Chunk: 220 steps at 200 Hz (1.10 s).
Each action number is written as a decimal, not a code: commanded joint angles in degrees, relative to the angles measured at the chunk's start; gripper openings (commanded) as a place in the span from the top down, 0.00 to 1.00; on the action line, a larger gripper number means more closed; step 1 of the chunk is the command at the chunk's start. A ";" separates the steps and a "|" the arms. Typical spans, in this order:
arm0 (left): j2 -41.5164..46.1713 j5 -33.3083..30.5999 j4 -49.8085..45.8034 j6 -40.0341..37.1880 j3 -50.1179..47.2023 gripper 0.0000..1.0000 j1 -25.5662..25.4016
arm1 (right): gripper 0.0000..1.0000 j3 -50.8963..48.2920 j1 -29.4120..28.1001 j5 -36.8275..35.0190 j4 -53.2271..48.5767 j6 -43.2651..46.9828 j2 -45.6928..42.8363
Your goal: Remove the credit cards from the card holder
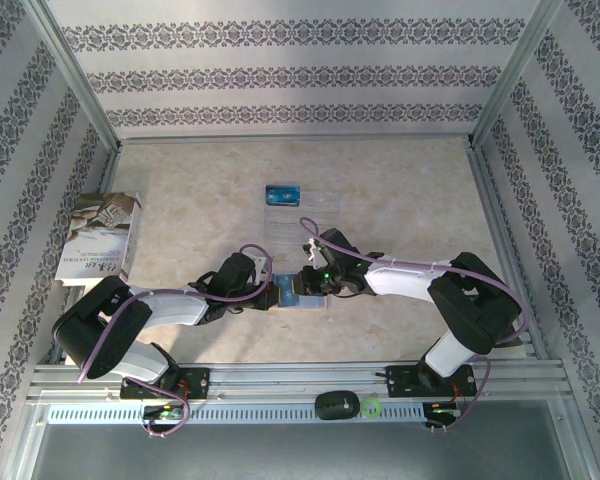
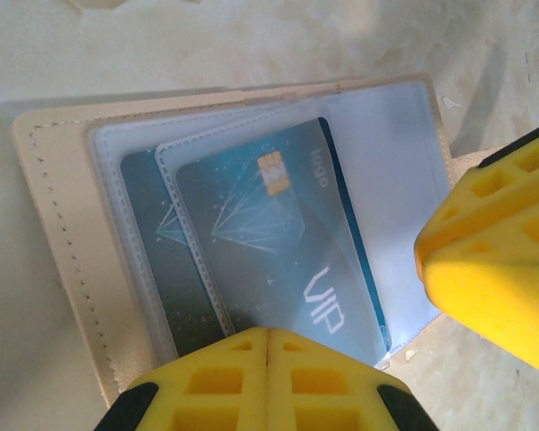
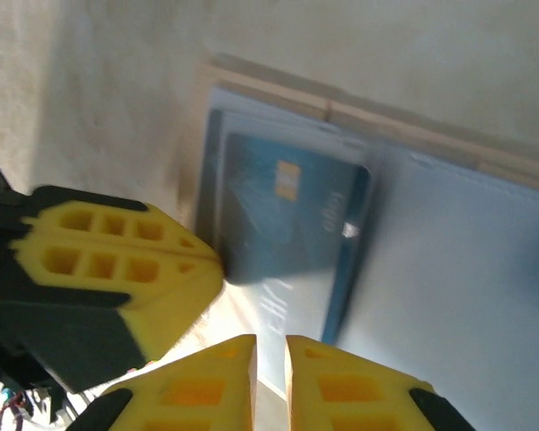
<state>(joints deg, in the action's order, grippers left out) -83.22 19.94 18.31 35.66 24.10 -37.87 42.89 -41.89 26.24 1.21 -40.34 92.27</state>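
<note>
Fingers of the left gripper [image 2: 268,359] are squeezed together on the edge of the card holder [image 2: 54,233], I think to pin it flat. It lies open on the table [image 1: 200,200], credit cards [image 2: 278,242] tucked inside. The right gripper [image 3: 269,359], a crack apart, sits by a card's end, ready to pull.

Table [image 1: 400,210]: card holder [image 1: 291,293], tray [image 1: 317,216], book [image 1: 100,237]

Arms converge; left end effector [image 2: 268,346] closed, right end effector [image 3: 270,355] slightly parted.

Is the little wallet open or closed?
Open. The card holder lies spread flat, pale pockets facing up, a blue card showing inside.
</note>
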 commanded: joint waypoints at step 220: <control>-2.58 -1.02 -5.61 0.08 -2.65 0.95 3.00 | 0.86 2.61 -0.26 0.00 -2.13 1.10 6.61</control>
<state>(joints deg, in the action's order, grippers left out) -83.37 21.74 18.76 35.70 23.79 -36.40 44.53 -41.52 25.34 0.36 -40.14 97.58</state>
